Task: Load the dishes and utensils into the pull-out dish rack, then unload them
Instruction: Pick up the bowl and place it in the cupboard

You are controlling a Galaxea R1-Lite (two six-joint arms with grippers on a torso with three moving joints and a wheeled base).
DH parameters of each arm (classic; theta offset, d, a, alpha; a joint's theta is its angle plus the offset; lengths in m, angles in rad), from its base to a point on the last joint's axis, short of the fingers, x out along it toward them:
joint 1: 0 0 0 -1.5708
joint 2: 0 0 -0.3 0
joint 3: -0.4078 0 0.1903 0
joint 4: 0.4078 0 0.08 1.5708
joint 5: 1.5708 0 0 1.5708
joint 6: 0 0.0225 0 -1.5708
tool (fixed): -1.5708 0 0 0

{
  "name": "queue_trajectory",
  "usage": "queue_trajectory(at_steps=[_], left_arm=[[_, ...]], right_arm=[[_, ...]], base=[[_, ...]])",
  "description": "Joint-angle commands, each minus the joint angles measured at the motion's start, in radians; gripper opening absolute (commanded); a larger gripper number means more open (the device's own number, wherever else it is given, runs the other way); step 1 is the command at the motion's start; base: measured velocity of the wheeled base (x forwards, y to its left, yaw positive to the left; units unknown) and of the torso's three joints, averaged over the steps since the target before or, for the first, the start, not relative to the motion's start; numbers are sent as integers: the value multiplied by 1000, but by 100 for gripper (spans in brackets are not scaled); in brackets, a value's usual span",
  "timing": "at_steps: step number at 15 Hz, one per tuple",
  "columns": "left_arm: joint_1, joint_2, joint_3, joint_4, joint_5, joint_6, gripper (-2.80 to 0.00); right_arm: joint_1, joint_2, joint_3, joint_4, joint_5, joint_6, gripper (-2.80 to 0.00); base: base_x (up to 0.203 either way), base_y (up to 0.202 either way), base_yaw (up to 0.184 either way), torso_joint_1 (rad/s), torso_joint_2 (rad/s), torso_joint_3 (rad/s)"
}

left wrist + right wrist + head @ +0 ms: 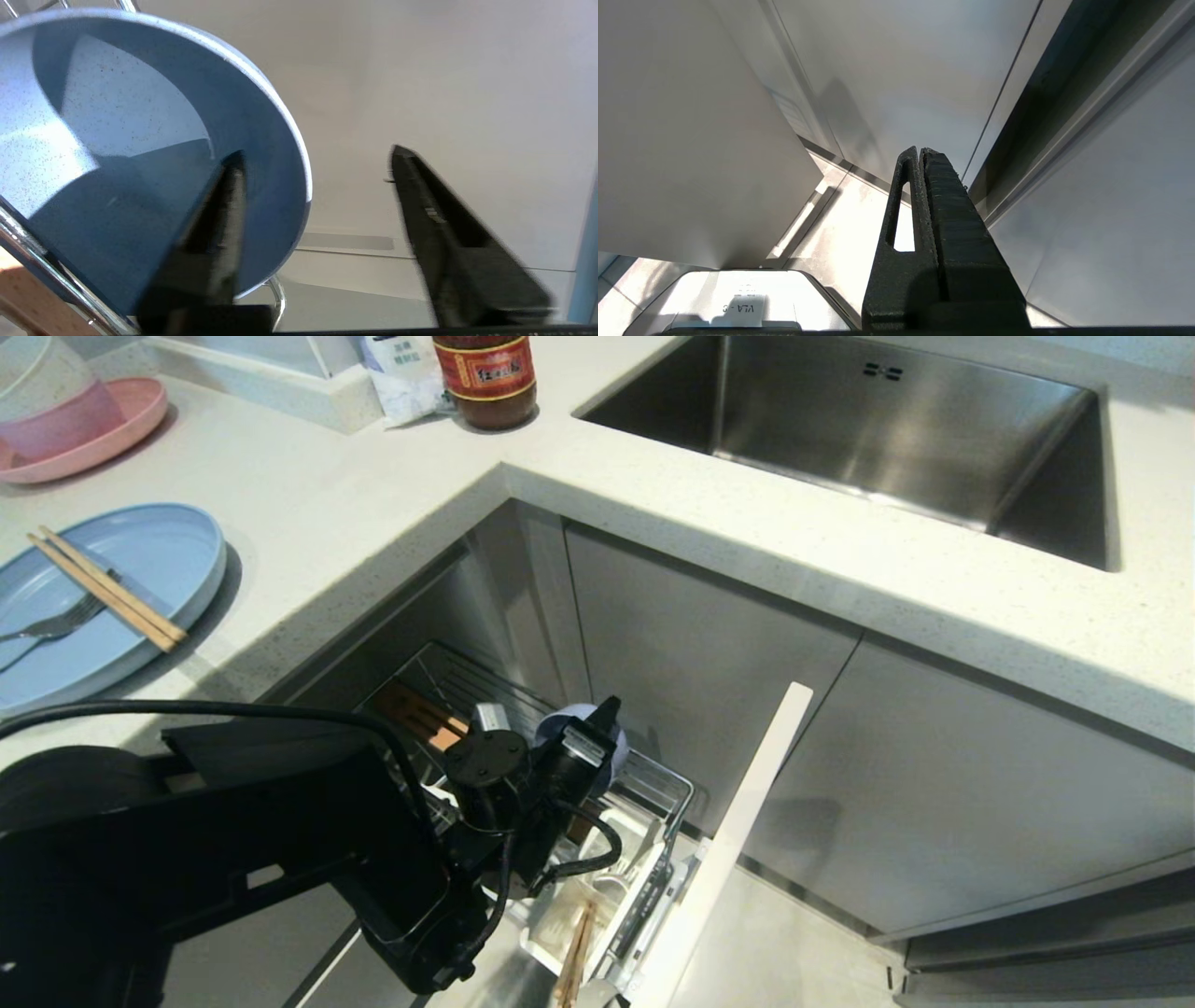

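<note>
Though straddling bowl (pixel 140 154) rim, L end effector (pixel 317 163) apart.

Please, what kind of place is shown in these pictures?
Most likely a home kitchen: a steel sink is set into a pale countertop, and a pull-out dish rack stands open from the cabinets below, with a blue bowl in it.

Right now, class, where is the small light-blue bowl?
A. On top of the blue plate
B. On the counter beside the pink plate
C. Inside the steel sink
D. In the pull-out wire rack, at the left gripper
D. The small light-blue bowl leans on the chrome wires of the pull-out rack, with one finger of the open left gripper inside its rim and the other outside.
</note>
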State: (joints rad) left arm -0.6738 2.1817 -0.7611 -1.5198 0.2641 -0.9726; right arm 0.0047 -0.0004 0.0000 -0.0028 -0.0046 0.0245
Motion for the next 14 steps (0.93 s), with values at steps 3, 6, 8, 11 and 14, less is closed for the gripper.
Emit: queue_trajectory(at_steps=[3, 6, 8, 11, 14], left_arm=[[-13, -38, 13, -10, 4, 48, 0], [-19, -99, 30, -10, 21, 124, 0], [-28, -158, 30, 29, 37, 138, 0], [-52, -224, 29, 185, 63, 148, 0], [-75, -293, 29, 309, 85, 175, 0]], right_arm=[[1, -3, 2, 0, 0, 0, -280], [1, -4, 2, 0, 0, 0, -280], [0, -4, 2, 0, 0, 0, -280], [0, -4, 2, 0, 0, 0, -280], [0, -4, 2, 0, 0, 0, -280]], base=[[0, 0, 0, 0, 0, 0], [0, 0, 0, 0, 0, 0], [0, 0, 0, 0, 0, 0], [0, 0, 0, 0, 0, 0], [0, 0, 0, 0, 0, 0]])
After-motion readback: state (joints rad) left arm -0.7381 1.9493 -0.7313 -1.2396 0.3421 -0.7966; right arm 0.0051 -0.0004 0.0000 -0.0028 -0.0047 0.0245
